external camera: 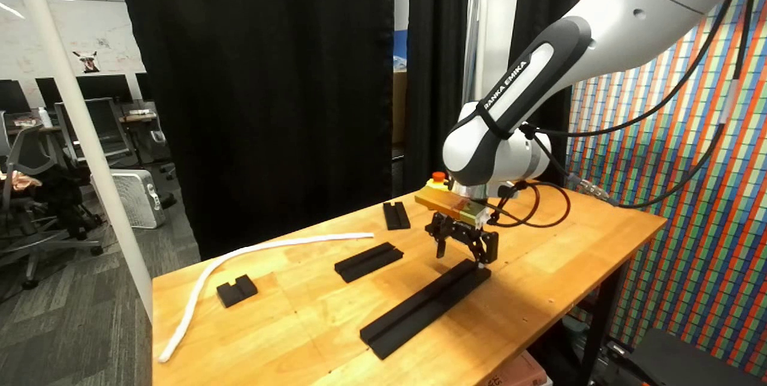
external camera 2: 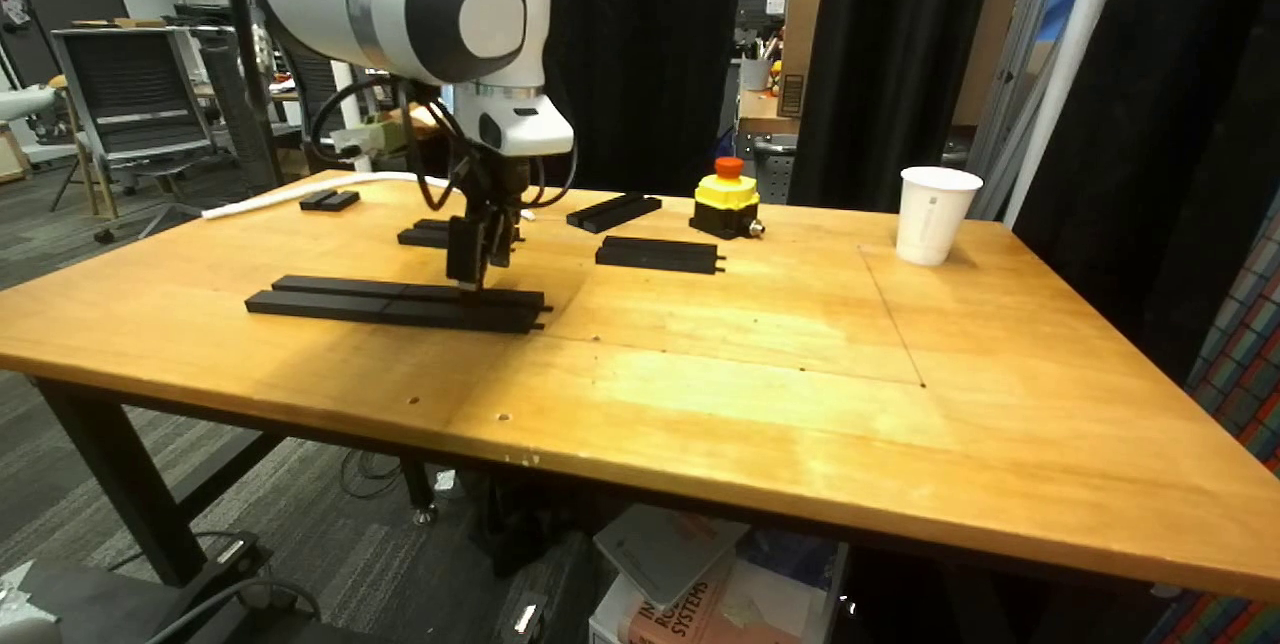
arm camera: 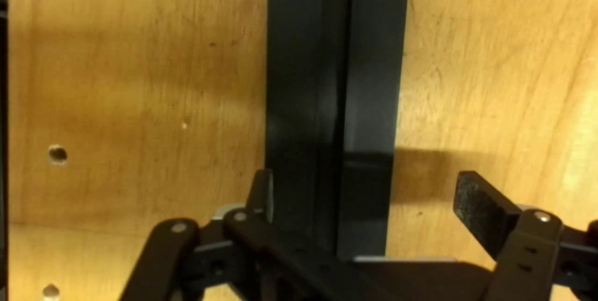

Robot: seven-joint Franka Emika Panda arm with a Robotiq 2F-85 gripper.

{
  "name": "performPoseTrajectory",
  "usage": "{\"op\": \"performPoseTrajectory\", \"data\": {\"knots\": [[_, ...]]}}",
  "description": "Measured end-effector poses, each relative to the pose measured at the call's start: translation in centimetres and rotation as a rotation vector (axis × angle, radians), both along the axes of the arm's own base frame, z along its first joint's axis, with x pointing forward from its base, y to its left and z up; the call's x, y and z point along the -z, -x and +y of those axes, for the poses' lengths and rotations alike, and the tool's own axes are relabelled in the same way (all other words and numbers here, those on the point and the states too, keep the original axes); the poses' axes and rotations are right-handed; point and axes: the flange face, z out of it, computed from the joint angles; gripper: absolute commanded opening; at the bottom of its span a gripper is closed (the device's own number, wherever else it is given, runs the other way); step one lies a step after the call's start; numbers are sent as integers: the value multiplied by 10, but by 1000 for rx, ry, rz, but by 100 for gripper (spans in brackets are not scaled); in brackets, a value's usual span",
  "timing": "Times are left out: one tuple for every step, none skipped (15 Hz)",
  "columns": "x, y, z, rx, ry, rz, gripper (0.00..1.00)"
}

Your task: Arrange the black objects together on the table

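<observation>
"Pincer (arm camera: pixel 362 193) first: how does it stand?"

"Spread wide. In the wrist view one finger (arm camera: pixel 258 196) overlaps an edge of the long black strip (arm camera: pixel 299 104), and the facing finger (arm camera: pixel 483 212) is off to the side, above the worktop (arm camera: pixel 490 58)."

"So is it touching the strip?"

"Can't tell. In both exterior views it hangs low, near one end of the strip."

"And the strip itself?"

"Flat on the worktop, slabs (external camera 2: pixel 455 314) in line end to end, a thin seam between two of them. A groove runs down its length, and small pegs (external camera 2: pixel 547 308) poke out of the end nearest the pincer."

"Any more black pieces?"

"Four, all apart from the strip. In an exterior view, a pegged slab (external camera 2: pixel 658 254) lies near the yellow button box (external camera 2: pixel 727 194), with an angled slab (external camera 2: pixel 614 212) farther back. A half-hidden slab (external camera 2: pixel 424 237) shows behind the pincer, and the shortest piece (external camera 2: pixel 329 200) is near the white tube (external camera: pixel 269 246)."

"How does the tube lie?"

"In an exterior view it bends past that piece on two sides, apart from it."

"And the white cup (external camera 2: pixel 932 214)?"

"Upright on the worktop, well apart from every slab."
</observation>
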Motion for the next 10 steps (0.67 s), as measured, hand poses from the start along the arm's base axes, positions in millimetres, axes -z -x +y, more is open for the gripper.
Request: {"op": "performPoseTrajectory", "data": {"knots": [[-10, -4, 1, -17, 22, -3, 100], [-21, -9, 2, -36, 43, -6, 100], [-33, -16, 4, -59, 59, -14, 100], [-44, -23, 6, -78, 70, -24, 100], [-56, -32, 9, -93, 74, -38, 100], [-67, -42, 13, -108, 73, -57, 100], [-76, -51, 18, -123, 71, -79, 100], [-83, -61, 23, -136, 67, -99, 100], [-87, -70, 28, -147, 58, -117, 100], [-90, -79, 33, -154, 49, -129, 100]]}}
